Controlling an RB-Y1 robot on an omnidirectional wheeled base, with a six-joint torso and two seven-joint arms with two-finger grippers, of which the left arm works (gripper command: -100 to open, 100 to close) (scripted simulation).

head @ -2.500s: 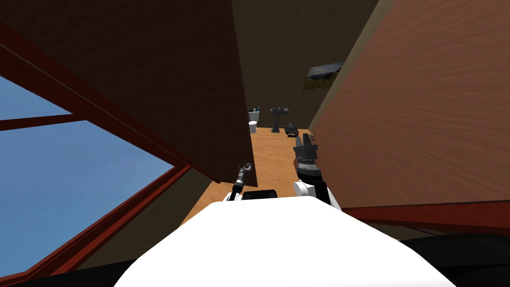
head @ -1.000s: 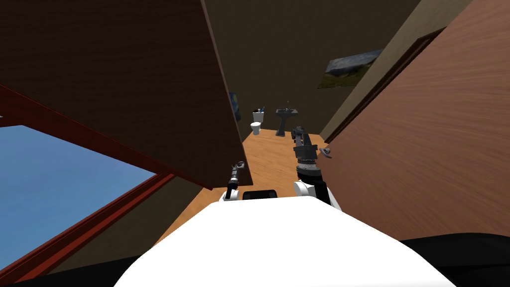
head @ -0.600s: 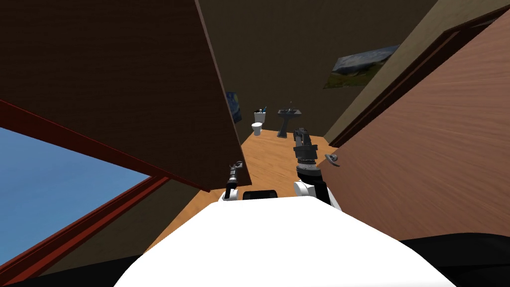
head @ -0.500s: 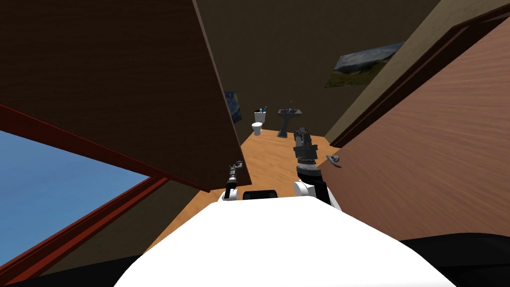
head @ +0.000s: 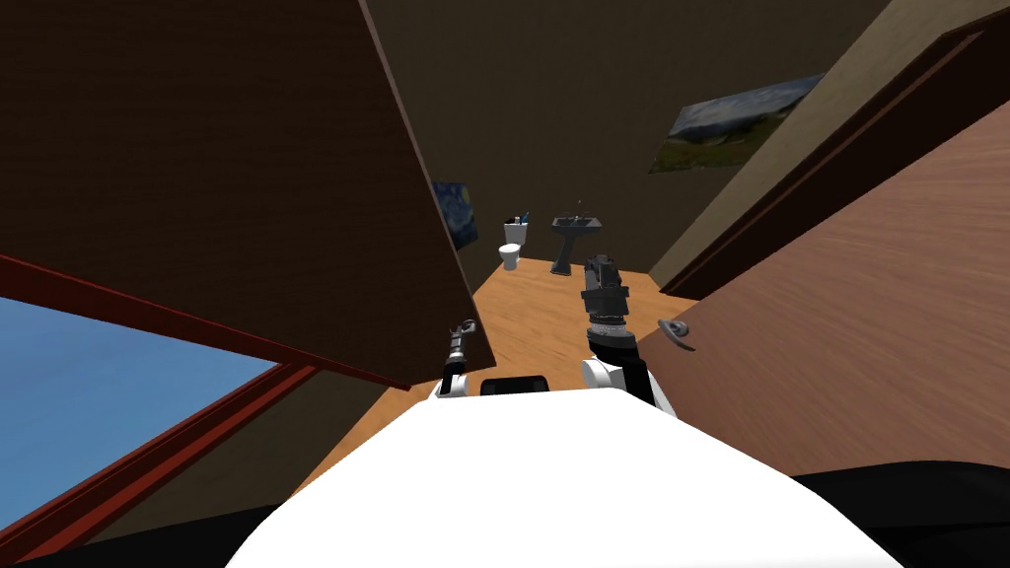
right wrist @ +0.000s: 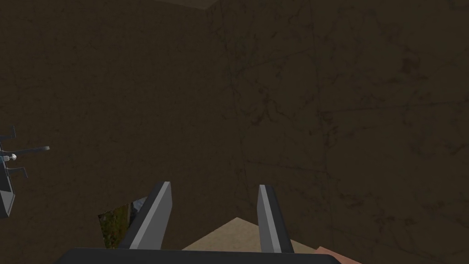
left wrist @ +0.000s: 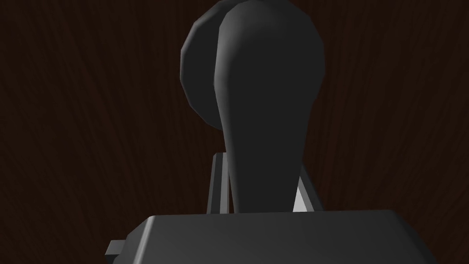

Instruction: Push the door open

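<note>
Two wooden doors flank you: the dark brown door (head: 247, 177) on your left, its free edge dropping to a dark lever handle (left wrist: 265, 91), and a reddish-brown door (head: 848, 296) with a small grey lever (head: 677, 330) on your right. Your left gripper (left wrist: 261, 167) is clamped narrow on the dark lever handle. Your right gripper (right wrist: 213, 185) stands wide and empty over the light wooden floor strip (head: 533, 306) open between both door edges, running to a white toilet (head: 510, 254) and dark pedestal sink (head: 575, 225).
</note>
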